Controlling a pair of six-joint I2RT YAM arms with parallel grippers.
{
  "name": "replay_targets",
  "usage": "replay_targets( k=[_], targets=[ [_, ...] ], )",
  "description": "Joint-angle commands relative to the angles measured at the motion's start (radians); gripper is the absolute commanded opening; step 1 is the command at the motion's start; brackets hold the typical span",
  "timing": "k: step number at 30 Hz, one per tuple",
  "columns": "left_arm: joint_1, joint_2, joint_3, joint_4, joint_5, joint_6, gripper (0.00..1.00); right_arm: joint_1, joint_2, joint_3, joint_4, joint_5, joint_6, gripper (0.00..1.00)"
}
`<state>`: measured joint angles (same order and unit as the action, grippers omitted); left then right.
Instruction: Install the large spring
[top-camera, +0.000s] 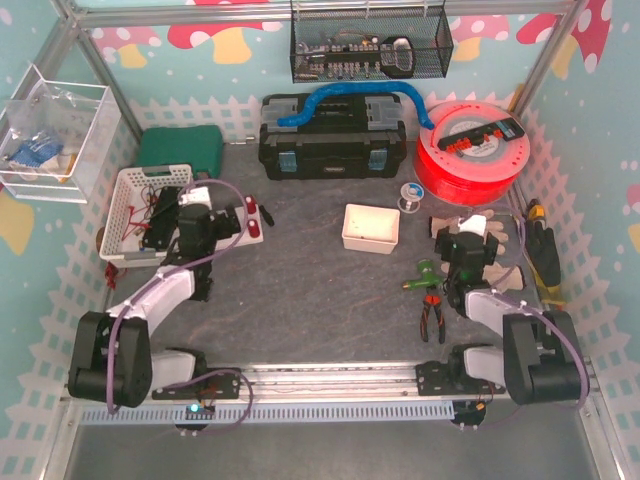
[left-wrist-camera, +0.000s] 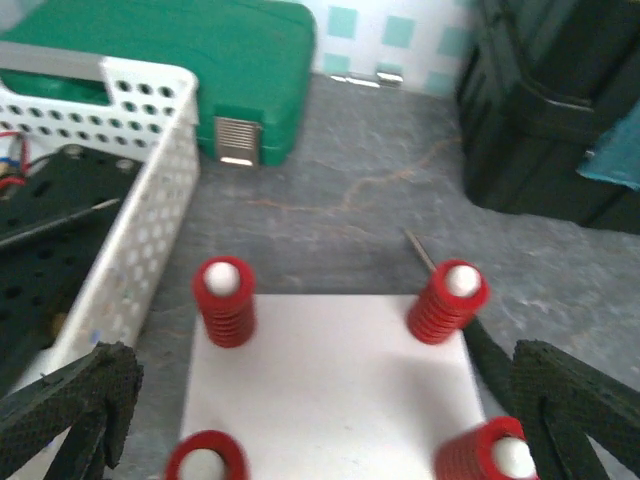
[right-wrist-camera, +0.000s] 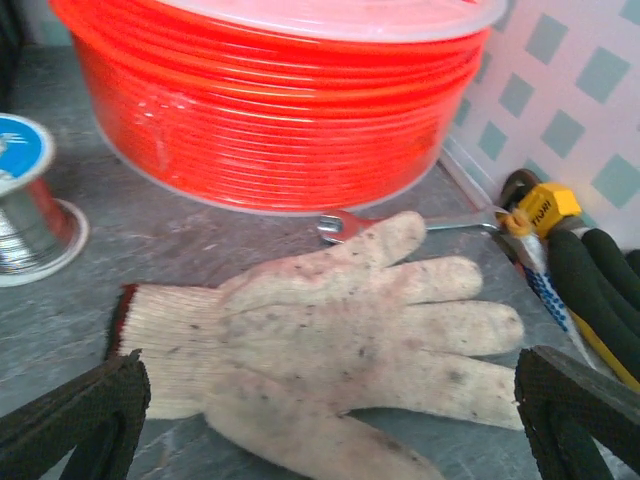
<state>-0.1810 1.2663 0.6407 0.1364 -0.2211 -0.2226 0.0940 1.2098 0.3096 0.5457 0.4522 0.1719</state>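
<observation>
**Left claw open over the spring plate, right claw open over a glove**

The grey stone-patterned table (top-camera: 320, 300) carries everything; at its far side sit the orange-red filament spool (top-camera: 470, 165) and the black plastic toolbox (top-camera: 332, 150), with the green moulded case (left-wrist-camera: 170, 70) to the left of the toolbox; the white perforated plastic basket (left-wrist-camera: 150, 200) stands in front of that case, holding black hardware and wires.

Just right of the basket lies the flat white square plate (left-wrist-camera: 330, 360); the left gripper (left-wrist-camera: 320, 430) hangs above its near end with its two black fingers spread wide, one off each side of the plate, and nothing is held between them.

The right gripper (right-wrist-camera: 325, 420) is likewise spread wide and holds nothing; beneath it lies the soiled cream knitted work glove (right-wrist-camera: 340, 330), palm down, its fingertips pointing toward the black gloves (right-wrist-camera: 600, 290) by the right wall, with the filament spool just beyond it.

On the plate, four red ribbed coil springs (left-wrist-camera: 224, 300) stand upright, one at each corner, each around a white-tipped post; the two far ones show their turns clearly, while the two near ones are cut off by the frame edge; they look alike from here, so I cannot tell which of them is the large spring.

The small reel of silver solder wire (right-wrist-camera: 25, 200) rests left of the glove, near the spool's base.
</observation>
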Motion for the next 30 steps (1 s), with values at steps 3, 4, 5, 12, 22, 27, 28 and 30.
replay_targets(
  k=[3, 4, 5, 12, 22, 27, 28, 30],
  targets=[
    [0.077, -0.015, -0.143, 0.37, 0.045, 0.064, 0.99, -0.106, 0.07, -0.071, 0.381, -0.17, -0.064, 0.99],
    [0.077, -0.007, -0.164, 0.391, 0.037, 0.069, 0.99, -0.113, 0.084, -0.067, 0.401, -0.198, -0.079, 0.99],
    [0.078, 0.001, -0.186, 0.416, 0.026, 0.07, 0.99, -0.119, 0.101, -0.065, 0.426, -0.232, -0.101, 0.99],
    [0.094, 0.014, -0.377, 0.756, 0.024, 0.089, 0.99, -0.134, 0.209, 0.022, 0.433, -0.452, -0.147, 0.99],
    [0.146, 0.19, -0.301, 0.875, 0.332, 0.193, 0.99, -0.133, 0.296, -0.094, 0.732, -0.486, -0.151, 0.99],
    [0.146, 0.228, -0.362, 1.017, 0.252, 0.159, 0.99, -0.131, 0.301, -0.1, 0.741, -0.482, -0.152, 0.99],
    [0.146, 0.235, -0.373, 1.044, 0.247, 0.158, 0.99, -0.131, 0.3, -0.099, 0.741, -0.481, -0.154, 0.99],
    [0.145, 0.249, -0.398, 1.1, 0.226, 0.148, 0.99, -0.129, 0.303, -0.097, 0.741, -0.475, -0.155, 0.99]
  ],
)
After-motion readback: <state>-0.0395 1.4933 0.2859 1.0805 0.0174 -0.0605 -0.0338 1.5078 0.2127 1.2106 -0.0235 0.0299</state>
